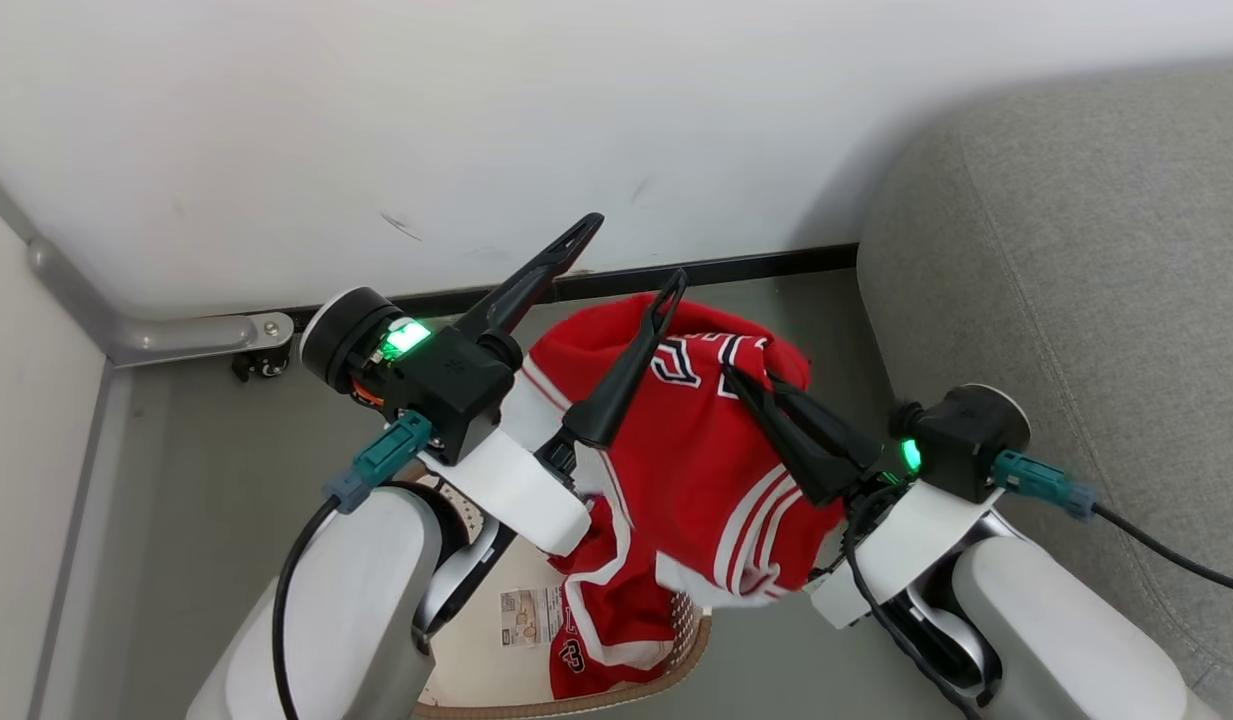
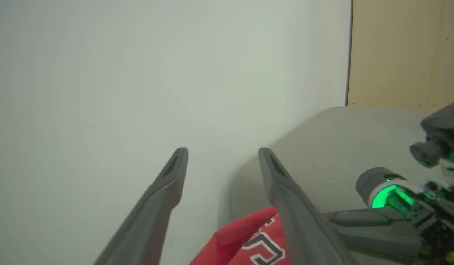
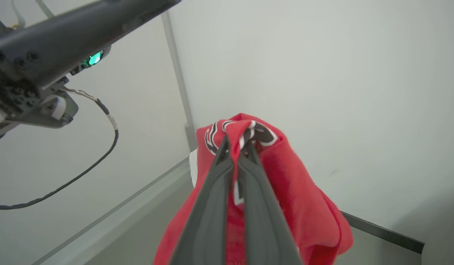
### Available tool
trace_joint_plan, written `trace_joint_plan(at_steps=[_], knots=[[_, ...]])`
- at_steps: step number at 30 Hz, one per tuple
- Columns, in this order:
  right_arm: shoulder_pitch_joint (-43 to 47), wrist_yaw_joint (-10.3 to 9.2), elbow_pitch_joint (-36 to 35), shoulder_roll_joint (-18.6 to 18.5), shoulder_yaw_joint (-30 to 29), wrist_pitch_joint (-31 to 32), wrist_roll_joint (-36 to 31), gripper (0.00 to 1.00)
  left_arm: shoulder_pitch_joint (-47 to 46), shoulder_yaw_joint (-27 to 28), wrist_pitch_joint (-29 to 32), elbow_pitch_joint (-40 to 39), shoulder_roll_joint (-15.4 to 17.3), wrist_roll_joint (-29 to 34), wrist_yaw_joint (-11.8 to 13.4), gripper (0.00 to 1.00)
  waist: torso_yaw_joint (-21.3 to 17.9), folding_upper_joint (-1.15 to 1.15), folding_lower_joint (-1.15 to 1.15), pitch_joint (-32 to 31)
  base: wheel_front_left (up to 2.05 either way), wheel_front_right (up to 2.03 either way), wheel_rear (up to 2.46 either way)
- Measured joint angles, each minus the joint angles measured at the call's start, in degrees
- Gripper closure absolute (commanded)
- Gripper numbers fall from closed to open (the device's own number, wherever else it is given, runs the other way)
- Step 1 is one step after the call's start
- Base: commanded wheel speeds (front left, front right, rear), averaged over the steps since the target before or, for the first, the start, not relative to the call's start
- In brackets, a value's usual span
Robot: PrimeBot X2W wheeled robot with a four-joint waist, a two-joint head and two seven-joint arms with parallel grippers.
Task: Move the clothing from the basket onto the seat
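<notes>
A red garment of the clothing (image 1: 696, 460) with white stripes and lettering hangs in the air above the basket (image 1: 616, 697), pinched near its top by my shut right gripper (image 1: 738, 380). In the right wrist view that gripper (image 3: 236, 145) clamps a fold of the red fabric (image 3: 296, 187). My left gripper (image 1: 631, 255) stands open just left of the garment, one finger lying across the cloth, nothing between the fingers. The left wrist view has the open left gripper (image 2: 223, 151), the red cloth (image 2: 245, 239) below it and the grey seat (image 2: 333, 147) beyond. More red clothing (image 1: 601, 640) lies in the basket.
The grey seat (image 1: 1076, 250) fills the right side, close to my right arm. A white wall (image 1: 476, 120) with a dark baseboard stands right behind the garment. A metal rail and small caster (image 1: 261, 350) sit at the left. A label sticker (image 1: 531, 615) shows inside the basket.
</notes>
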Motion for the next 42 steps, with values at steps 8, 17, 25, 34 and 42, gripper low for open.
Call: trace_joint_plan(at_steps=[8, 17, 25, 34, 42], knots=[[0.29, 0.0, -0.9, 0.2, -3.61, 0.0, -1.32, 1.0, -0.12, -1.19, 0.91, -0.05, -0.01, -0.11, 0.0, 0.0, -1.89, 0.0, 0.0, 0.83, 0.0, 0.0, 0.0], [1.65, 0.01, -2.4, 1.25, -6.21, 0.0, -3.34, 1.0, -1.5, -2.23, 1.4, -0.03, 0.0, -0.52, -0.01, 0.0, -4.97, 0.0, 0.0, 1.83, 0.0, 0.0, 0.0], [2.85, 0.01, -4.07, 1.89, -8.37, 0.0, -4.33, 1.0, -2.7, -3.08, 1.72, 0.1, -0.01, -0.59, -0.02, 0.0, -8.14, 0.0, 0.0, 2.67, 0.0, 0.0, 0.0], [4.08, 0.0, -6.0, 3.54, -10.74, 0.0, -5.82, 1.0, -3.61, -4.0, 2.56, 1.0, 0.31, -0.86, -0.09, 0.0, -12.0, 0.0, 0.0, 3.7, 0.0, 0.0, 0.0], [5.18, 0.0, -7.54, 5.04, -12.04, 0.0, -6.81, 1.0, -4.78, -4.46, 2.94, 1.23, 0.67, -0.86, -0.09, 0.0, -16.01, 0.0, 0.0, 4.81, 0.0, 0.0, 0.0]])
